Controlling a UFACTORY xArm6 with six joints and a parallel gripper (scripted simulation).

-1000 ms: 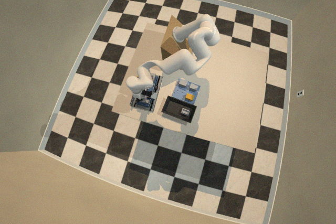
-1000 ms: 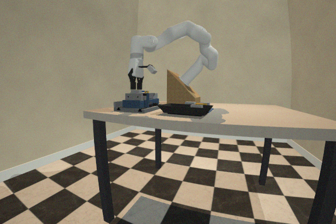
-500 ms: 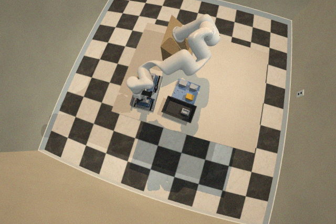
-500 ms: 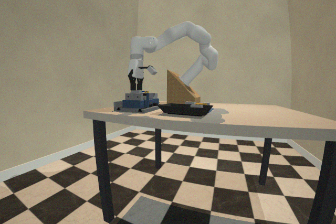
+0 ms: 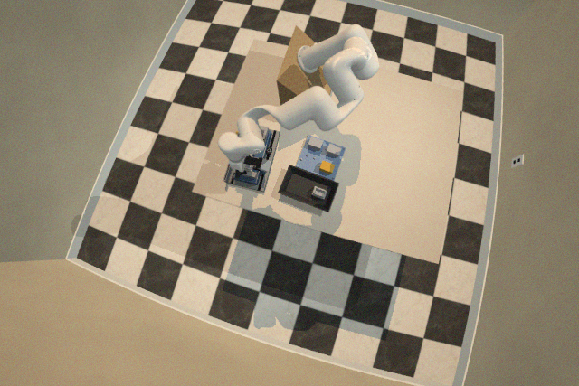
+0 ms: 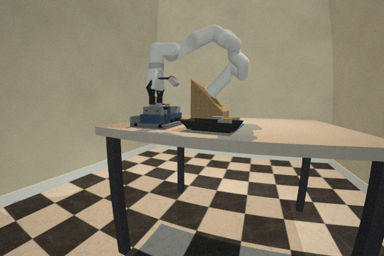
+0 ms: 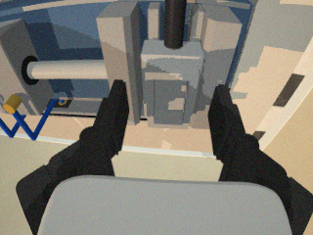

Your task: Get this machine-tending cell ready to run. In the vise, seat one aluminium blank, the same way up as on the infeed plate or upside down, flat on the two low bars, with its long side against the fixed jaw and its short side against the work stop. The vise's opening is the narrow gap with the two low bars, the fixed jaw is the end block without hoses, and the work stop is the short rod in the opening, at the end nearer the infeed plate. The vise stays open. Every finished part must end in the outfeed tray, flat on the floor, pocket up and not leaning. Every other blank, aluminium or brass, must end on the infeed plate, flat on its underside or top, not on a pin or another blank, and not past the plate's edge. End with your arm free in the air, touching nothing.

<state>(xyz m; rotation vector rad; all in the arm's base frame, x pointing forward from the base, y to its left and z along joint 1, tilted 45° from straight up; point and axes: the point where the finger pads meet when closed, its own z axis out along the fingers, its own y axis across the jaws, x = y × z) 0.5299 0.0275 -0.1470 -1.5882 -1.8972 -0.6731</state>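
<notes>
My gripper (image 7: pixel 169 97) (image 5: pixel 252 157) is open and hangs just above the blue vise, as the exterior view (image 6: pixel 155 98) also shows. In the wrist view a grey aluminium blank (image 7: pixel 171 81) lies in the vise's opening between the two jaw blocks. Its far end is at the dark work stop rod (image 7: pixel 175 16). My fingers stand on either side of the blank and hold nothing. The blue infeed plate (image 5: pixel 324 153) carries two aluminium blanks (image 5: pixel 315 142) (image 5: pixel 334 149) and one brass blank (image 5: pixel 327 166). A finished part (image 5: pixel 320 192) lies in the black outfeed tray (image 5: pixel 308 187).
The vise's hose side, with a blue hose (image 7: pixel 26 124) and a pale push rod (image 7: pixel 66 70), is at the left of the wrist view. A brown wedge-shaped arm mount (image 6: pixel 204 101) stands behind the tray (image 6: pixel 212 123). The table's edge is close to the vise.
</notes>
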